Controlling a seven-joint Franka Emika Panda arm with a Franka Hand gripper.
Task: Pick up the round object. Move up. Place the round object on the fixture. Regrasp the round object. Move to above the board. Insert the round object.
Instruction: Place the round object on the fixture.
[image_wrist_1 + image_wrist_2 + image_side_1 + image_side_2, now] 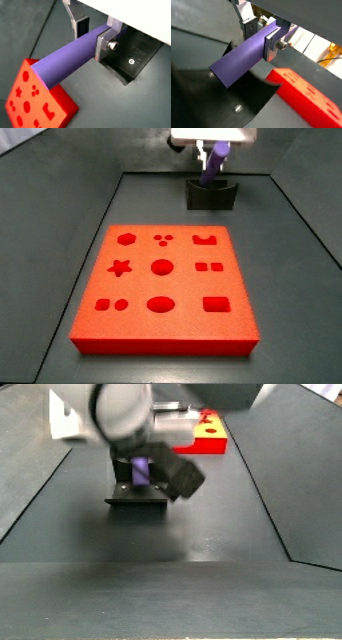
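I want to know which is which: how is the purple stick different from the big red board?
The round object is purple, smooth and long; the board is bright red-orange, flat and wide, with shaped holes. The round object is held between the fingers of the gripper, above the fixture; the board lies on the floor, away from the gripper. The board is far bigger. Both are plain, single-coloured pieces.

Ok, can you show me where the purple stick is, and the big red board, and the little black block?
round object (67, 60), wrist view, on its long purple side.
board (163, 336), side view, on its bare front edge.
fixture (211, 196), side view, on its dark front face.
gripper (93, 36), wrist view, between its fingertips, around the round object.
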